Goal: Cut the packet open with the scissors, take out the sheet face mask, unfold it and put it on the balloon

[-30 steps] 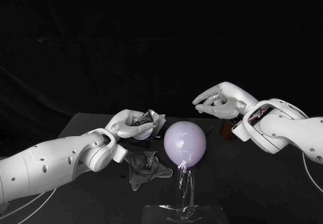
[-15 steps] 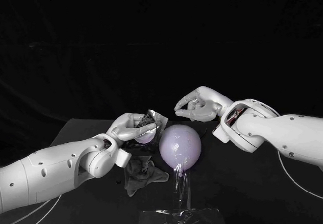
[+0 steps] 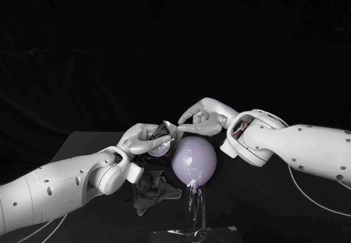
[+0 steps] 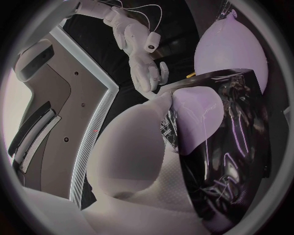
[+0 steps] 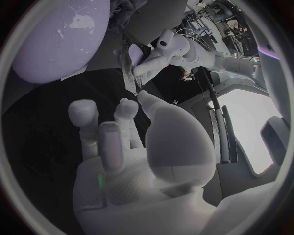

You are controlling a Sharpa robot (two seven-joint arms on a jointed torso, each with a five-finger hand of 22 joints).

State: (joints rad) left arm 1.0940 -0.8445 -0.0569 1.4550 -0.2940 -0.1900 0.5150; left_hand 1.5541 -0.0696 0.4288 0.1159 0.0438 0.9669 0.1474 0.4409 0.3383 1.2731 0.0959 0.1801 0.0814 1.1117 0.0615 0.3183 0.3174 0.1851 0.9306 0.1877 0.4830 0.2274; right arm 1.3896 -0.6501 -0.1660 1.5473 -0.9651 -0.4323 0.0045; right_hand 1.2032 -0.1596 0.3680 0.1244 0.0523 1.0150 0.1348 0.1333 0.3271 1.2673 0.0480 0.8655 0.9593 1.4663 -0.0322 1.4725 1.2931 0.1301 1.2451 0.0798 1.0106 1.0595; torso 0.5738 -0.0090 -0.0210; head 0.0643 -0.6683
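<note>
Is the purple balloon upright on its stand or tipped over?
Upright. The pale purple oval balloon stands on end atop the clear plastic stand, whose base sits flat on the black table.

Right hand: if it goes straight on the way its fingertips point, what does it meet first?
Most likely the packet held up by the left hand. The right hand points at its top edge, above the balloon. Depth is unclear.
</note>
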